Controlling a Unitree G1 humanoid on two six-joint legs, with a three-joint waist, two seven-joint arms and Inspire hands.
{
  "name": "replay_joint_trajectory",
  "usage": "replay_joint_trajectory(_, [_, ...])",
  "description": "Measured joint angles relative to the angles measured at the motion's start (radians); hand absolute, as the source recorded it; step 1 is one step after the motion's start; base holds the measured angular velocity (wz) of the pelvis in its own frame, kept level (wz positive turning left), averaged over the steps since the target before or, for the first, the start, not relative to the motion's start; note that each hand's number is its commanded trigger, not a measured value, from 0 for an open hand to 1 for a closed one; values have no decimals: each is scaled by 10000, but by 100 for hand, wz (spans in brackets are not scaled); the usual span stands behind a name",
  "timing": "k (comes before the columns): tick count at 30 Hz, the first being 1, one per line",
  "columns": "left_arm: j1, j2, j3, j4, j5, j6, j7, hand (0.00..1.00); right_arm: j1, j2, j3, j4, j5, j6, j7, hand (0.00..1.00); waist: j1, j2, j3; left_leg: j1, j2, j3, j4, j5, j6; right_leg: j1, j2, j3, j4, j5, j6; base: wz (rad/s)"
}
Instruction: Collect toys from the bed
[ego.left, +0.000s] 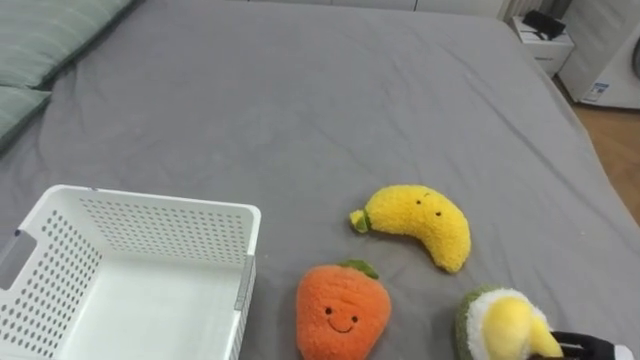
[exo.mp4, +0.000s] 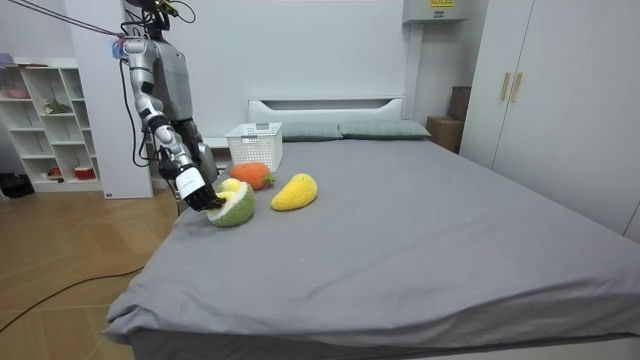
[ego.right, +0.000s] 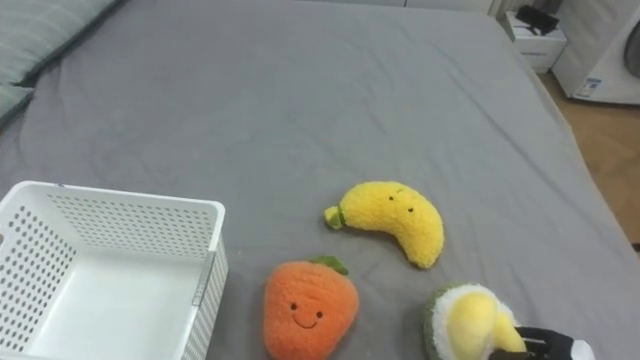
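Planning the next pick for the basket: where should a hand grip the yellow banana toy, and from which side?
Take the banana toy across its thick middle, probably from above. It lies flat on the bed, face up, clear of the orange toy; its small stem end offers little hold.

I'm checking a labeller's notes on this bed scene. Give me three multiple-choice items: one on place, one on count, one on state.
1. Which toy is the right robot hand at?
A orange plush carrot
B yellow plush banana
C green-and-yellow round plush toy
2. How many plush toys lie on the grey bed?
A two
B three
C five
3. The white perforated plastic basket is:
A empty
B full
C overturned
Key: 1 C, the dark hand sits against it; 2 B, carrot, banana, round toy; 3 A, its bare floor shows.
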Motion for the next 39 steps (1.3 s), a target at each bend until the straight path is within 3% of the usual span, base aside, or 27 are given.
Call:
replay_joint_trajectory(10, [4, 1, 2, 3, 9, -10, -5, 0, 168, 0, -34, 2, 372, -95, 2, 100, 20, -37, 26, -6, -48, -159, 37, 7, 15, 80, -57, -89, -5, -29, 32, 4])
replay_joint_trajectory(17, [-31, -6, 160, -84, 6, -9, -59, 0, 176, -4, -43, -159, 337, -121, 15, 100, -6, -99, -17, 3, -63, -163, -1, 16, 29, 69, -59, -71, 13, -25, 31, 0])
replay_joint_trajectory(20, [-44, 19, 199, -121, 0, -12, -59, 0, 361, -3, -34, -1237, 261, -31, 232, 100, -68, -108, -18, 10, -77, -111, -6, 26, 44, 50, -79, -49, 30, -25, 36, -3])
replay_joint_trajectory(24, [-51, -5, 207, -291, 2, -51, -57, 0, 566, -3, -36, -3947, -338, 106, 453, 100, -237, -146, -19, 10, -80, 10, -21, 47, 69, -31, -86, 30, 87, -27, 45, -3])
replay_joint_trajectory(27, [-72, -11, 206, -308, 1, -149, -40, 0, 574, -51, -61, -5368, -456, 41, 426, 100, -305, -222, -55, 63, -71, 49, -30, 47, 68, -3, -79, 64, 89, -26, 45, -4])
replay_joint_trajectory(34, [-275, -40, 204, -221, -188, -186, -39, 0, 610, -55, -50, -7832, -475, 49, 467, 100, -197, -361, -6, 146, -83, 99, -91, 46, 70, -11, -79, 184, 55, -20, 75, -4])
replay_joint_trajectory(39, [-365, -56, 171, -219, -199, -236, -38, 0, 594, -58, 9, -9651, -878, 68, 769, 100, -191, -267, 3, 49, -81, 100, -93, 44, 73, -92, -78, 194, 178, -17, 78, 0])
